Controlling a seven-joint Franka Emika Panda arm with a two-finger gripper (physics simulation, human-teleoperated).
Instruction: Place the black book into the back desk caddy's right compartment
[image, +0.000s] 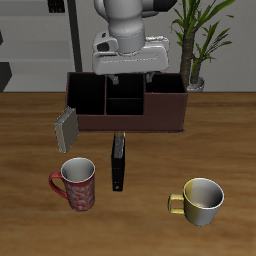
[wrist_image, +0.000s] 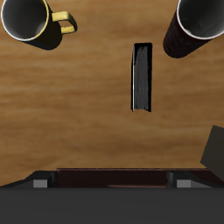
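Note:
The black book (image: 118, 160) stands upright on the wooden table in front of the back desk caddy (image: 165, 122), between the two mugs. It also shows in the wrist view (wrist_image: 142, 77), thin and narrow. The caddy is a dark maroon box with a tall end section at each side of small stacked middle sections. Its rim shows in the wrist view (wrist_image: 112, 174). My gripper (image: 126, 78) hangs over the caddy's middle, farther back than the book and well above it. It is open and empty, with the jaws wide apart in the wrist view (wrist_image: 112, 185).
A grey textured book (image: 66, 128) leans against the caddy's front corner and shows in the wrist view (wrist_image: 214, 149). A red mug (image: 77, 183) and a yellow mug (image: 200, 200) stand near the front edge. A potted plant (image: 198, 40) stands behind the caddy.

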